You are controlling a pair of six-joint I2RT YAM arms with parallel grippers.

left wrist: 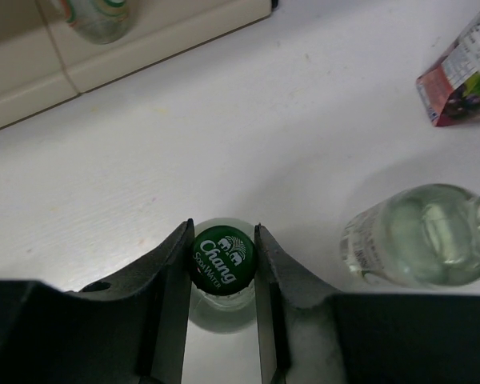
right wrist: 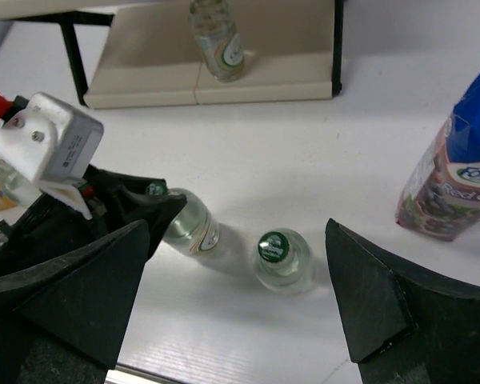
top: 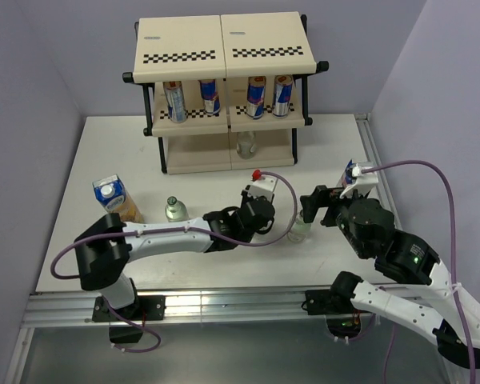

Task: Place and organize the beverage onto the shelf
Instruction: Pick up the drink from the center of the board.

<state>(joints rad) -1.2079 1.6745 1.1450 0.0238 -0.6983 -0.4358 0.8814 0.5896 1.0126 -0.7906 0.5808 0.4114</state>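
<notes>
My left gripper (left wrist: 222, 238) is shut on the green cap of a small clear bottle (left wrist: 222, 258) that stands on the white table. From the top, the left gripper (top: 264, 220) hides this bottle. A second bottle (right wrist: 282, 260) stands free just to its right. My right gripper (right wrist: 237, 228) hangs open above that bottle without touching it. The shelf (top: 224, 40) at the back carries several cans (top: 210, 96) on its middle tier and one bottle (top: 246, 145) on its bottom tier. A purple carton (right wrist: 452, 180) stands at the right. At the left are a yellow carton (top: 116, 200) and another bottle (top: 174, 210).
The table (top: 104, 152) ends in a metal rail at its near edge. Purple walls close in at the back and both sides. A purple cable (top: 284, 200) loops beside the left wrist, next to the free bottle.
</notes>
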